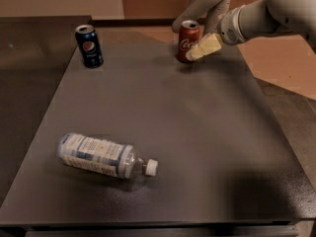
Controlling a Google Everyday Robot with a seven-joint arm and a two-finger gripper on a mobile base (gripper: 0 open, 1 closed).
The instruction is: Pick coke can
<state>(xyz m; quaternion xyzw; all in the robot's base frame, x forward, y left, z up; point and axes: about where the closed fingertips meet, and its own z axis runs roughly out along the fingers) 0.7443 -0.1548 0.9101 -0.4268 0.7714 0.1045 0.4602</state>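
Observation:
The coke can (186, 44), red with white script and a silver top, stands upright at the far edge of the dark table (163, 122). My gripper (194, 33) reaches in from the upper right and is open. Its cream-tipped finger (205, 47) lies against the can's front right side. The grey finger (186, 15) curves down behind the can's top left. The can stands between the two fingers, on the table.
A dark blue Pepsi can (89, 45) stands upright at the far left. A clear plastic water bottle (101, 155) with a white cap lies on its side at the near left. The table's right edge borders a tan floor.

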